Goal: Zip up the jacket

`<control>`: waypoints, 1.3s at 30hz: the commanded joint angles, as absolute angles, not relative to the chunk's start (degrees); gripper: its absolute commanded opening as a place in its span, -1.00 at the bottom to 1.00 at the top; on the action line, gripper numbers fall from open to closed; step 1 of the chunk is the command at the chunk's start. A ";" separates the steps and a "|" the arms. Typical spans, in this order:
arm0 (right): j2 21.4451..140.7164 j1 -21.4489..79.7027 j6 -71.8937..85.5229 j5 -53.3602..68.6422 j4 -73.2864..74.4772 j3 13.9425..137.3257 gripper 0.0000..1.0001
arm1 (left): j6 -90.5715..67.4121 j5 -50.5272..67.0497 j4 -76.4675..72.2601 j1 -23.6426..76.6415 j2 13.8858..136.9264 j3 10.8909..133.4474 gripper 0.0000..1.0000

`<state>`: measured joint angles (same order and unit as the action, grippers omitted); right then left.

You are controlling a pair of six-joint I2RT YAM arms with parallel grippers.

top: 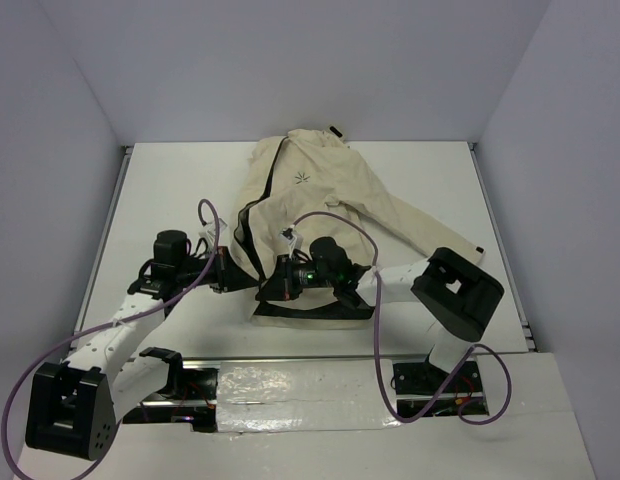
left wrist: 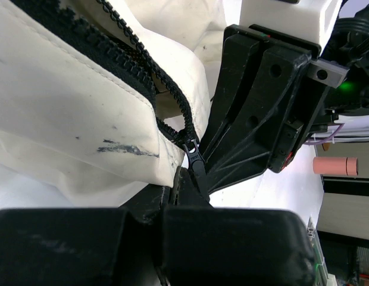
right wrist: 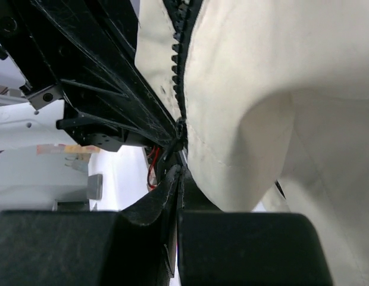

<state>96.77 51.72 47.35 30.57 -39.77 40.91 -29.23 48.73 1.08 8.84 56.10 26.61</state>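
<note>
**Both grippers closed at the foot of the zipper**

Top view: one cream-beige fabric jacket (top: pixel 330 195) lies across the middle of the white table (top: pixel 170 180). Its collar is toward the far wall, its dark zipper (top: pixel 262 195) is still open, and a single small dark star logo (top: pixel 301 179) sits on the chest. The two arms meet at the near hem, with the left gripper (top: pixel 240 272) and right gripper (top: pixel 272 283) just beside each other. Two purple cables (top: pixel 335 215) loop over the arms, and one crosses above the fabric.

Left wrist view: the left gripper (left wrist: pixel 183 182) has its fingers pressed together at the jacket (left wrist: pixel 65 101) hem, where the two rows of black zipper teeth (left wrist: pixel 143 59) join at one slider (left wrist: pixel 193 156). The black right gripper (left wrist: pixel 203 180) crowds in from the right, touching the same spot and hiding the cloth behind it. One pinkish cylinder (left wrist: pixel 335 165) lies beyond.

Right wrist view: the right gripper (right wrist: pixel 180 156) is pinched shut on the jacket (right wrist: pixel 280 89) just under the zipper teeth (right wrist: pixel 181 53). The left gripper's black frame (right wrist: pixel 89 71) blocks the left side.
</note>
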 commanded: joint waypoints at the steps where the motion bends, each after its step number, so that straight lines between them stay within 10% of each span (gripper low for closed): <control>1: 98.87 52.03 50.00 32.86 -47.00 42.89 -1.00 | -30.23 50.71 -2.37 9.14 55.55 27.95 -1.00; 20: 98.70 51.85 63.01 31.29 -58.45 44.73 -1.00 | -26.71 50.71 1.76 9.14 53.79 28.83 -1.00; 39: 93.17 47.81 31.85 25.48 -20.07 66.33 -0.80 | -31.11 54.74 0.44 8.62 56.33 29.09 -1.00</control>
